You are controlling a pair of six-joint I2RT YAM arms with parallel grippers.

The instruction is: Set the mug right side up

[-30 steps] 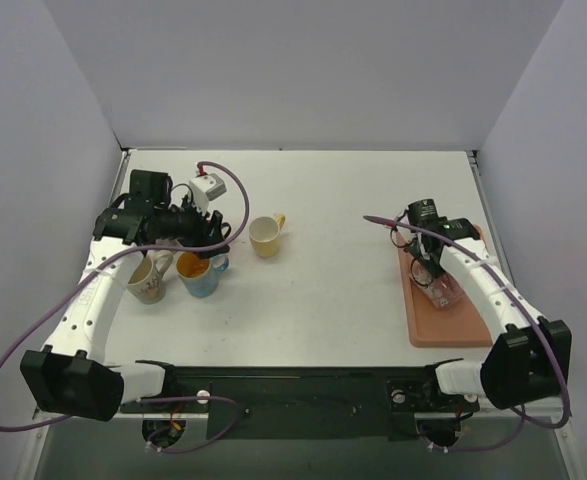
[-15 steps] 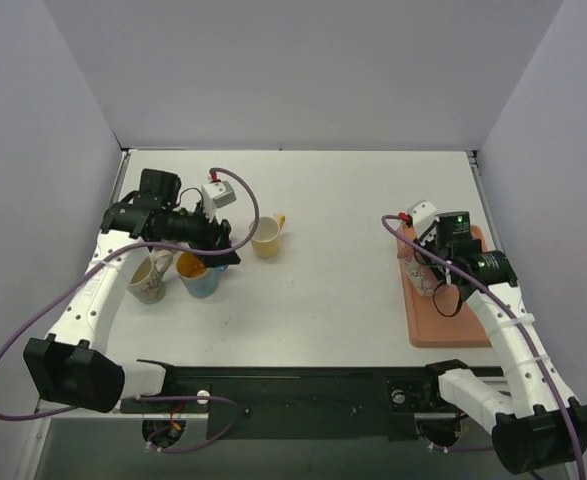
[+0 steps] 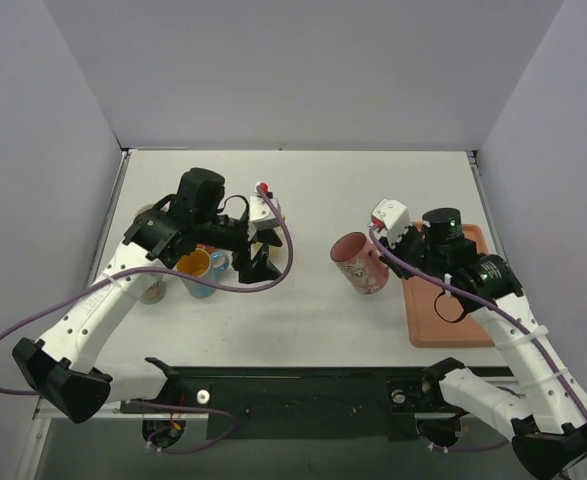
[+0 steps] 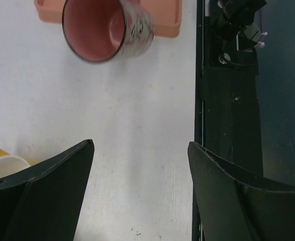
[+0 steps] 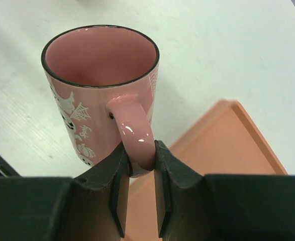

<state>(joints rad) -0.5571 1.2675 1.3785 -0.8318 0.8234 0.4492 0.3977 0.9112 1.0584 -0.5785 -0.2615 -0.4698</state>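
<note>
The pink mug [image 3: 362, 263] with white Halloween drawings hangs in the air just left of the orange tray [image 3: 443, 322], its mouth tilted up and toward the left. My right gripper [image 3: 390, 262] is shut on its handle; in the right wrist view the gripper [image 5: 139, 153] pinches the handle [image 5: 136, 131] and the mug [image 5: 97, 75] shows its open mouth. My left gripper [image 3: 258, 262] is open and empty over the table's middle left. In the left wrist view the left gripper [image 4: 139, 150] faces the pink mug [image 4: 107, 27] from a distance.
A blue mug [image 3: 199, 270] with an orange inside and a beige mug [image 3: 153, 291] stand at the left, under the left arm. A cream mug [image 4: 1, 164] sits beside the left finger. The tray also shows in the wrist views [image 4: 162, 22] [image 5: 222, 145].
My right gripper has lifted the pink mug off the tray, carried it left and turned its mouth upward. My left arm has swung right toward the table's middle.
</note>
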